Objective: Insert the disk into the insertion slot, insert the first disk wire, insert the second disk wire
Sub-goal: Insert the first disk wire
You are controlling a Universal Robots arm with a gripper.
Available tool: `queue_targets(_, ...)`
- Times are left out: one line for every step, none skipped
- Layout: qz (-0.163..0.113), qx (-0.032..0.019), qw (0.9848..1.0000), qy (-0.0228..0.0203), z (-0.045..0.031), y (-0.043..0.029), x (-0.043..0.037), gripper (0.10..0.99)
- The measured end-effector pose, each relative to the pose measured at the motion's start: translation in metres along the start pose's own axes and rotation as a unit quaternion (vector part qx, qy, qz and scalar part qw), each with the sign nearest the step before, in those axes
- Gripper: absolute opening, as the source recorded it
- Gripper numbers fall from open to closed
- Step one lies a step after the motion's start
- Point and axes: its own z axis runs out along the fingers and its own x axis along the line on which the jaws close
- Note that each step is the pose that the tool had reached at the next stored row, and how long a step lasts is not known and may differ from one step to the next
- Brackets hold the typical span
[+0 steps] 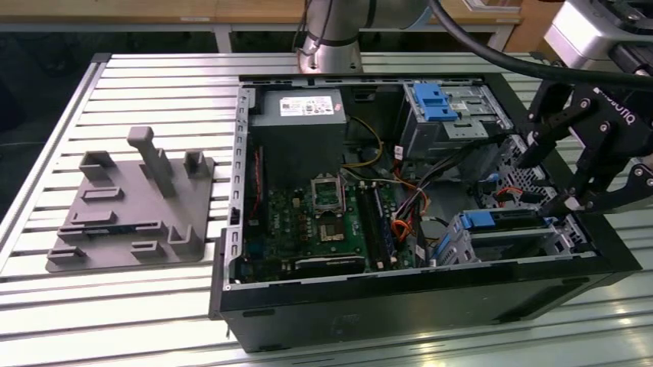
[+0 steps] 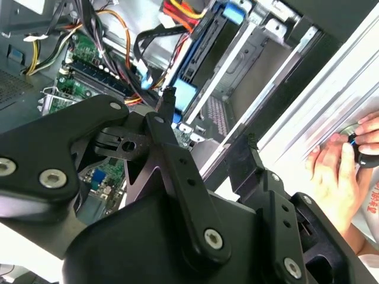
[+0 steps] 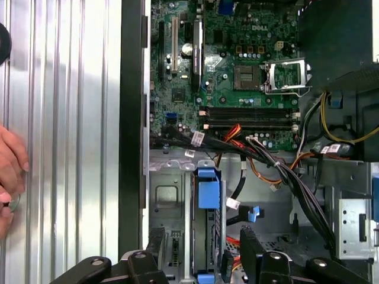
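Observation:
The disk (image 1: 510, 219) in its blue carrier (image 3: 208, 195) stands on edge inside the insertion slot (image 1: 559, 238), a silver cage (image 3: 169, 198) at the near right corner of the open computer case. My gripper (image 1: 546, 186) hangs open just above the cage, nothing between its black fingers (image 3: 155, 244). In the first wrist view the gripper (image 3: 203, 248) straddles the disk's edge. In the second wrist view the gripper (image 2: 208, 121) points down at the blue carrier (image 2: 204, 56). A loose black cable with a blue plug (image 3: 253, 214) lies beside the disk, with red wires (image 3: 232, 241) close by.
A motherboard (image 1: 316, 222), power supply (image 1: 301, 107) and a taller bay with a blue latch (image 1: 439, 103) occupy the case. A grey fixture plate (image 1: 133, 206) lies on the slatted table at the exterior view's left. A person's hand (image 2: 340, 171) rests on the table outside the case wall.

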Motion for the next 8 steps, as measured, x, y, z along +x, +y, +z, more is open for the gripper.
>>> queue_targets(0.0, -0.0003, 1.0, 0.0, 0.0, -0.0022, 0.0, 0.616)
queue_targets(0.0, -0.0004, 1.0, -0.0001, 0.0, -0.004, -0.0001, 0.616)
queue_targets(0.002, -0.0004, 1.0, -0.0001, 0.0, -0.0054, -0.0001, 0.616)
queue_targets(0.003, -0.0003, 1.0, -0.0002, 0.0001, -0.0064, -0.0002, 0.616)
queue_targets(0.007, -0.0001, 1.0, -0.0003, 0.0003, -0.007, -0.0004, 0.616)
queue_targets(0.012, 0.0001, 0.9999, -0.0004, 0.0005, -0.007, -0.0004, 0.616)
queue_targets(0.02, 0.0005, 0.9998, -0.0006, 0.0008, -0.0071, -0.0004, 0.616)
queue_targets(0.03, 0.0009, 0.9996, -0.001, 0.0012, -0.0071, -0.0004, 0.616)
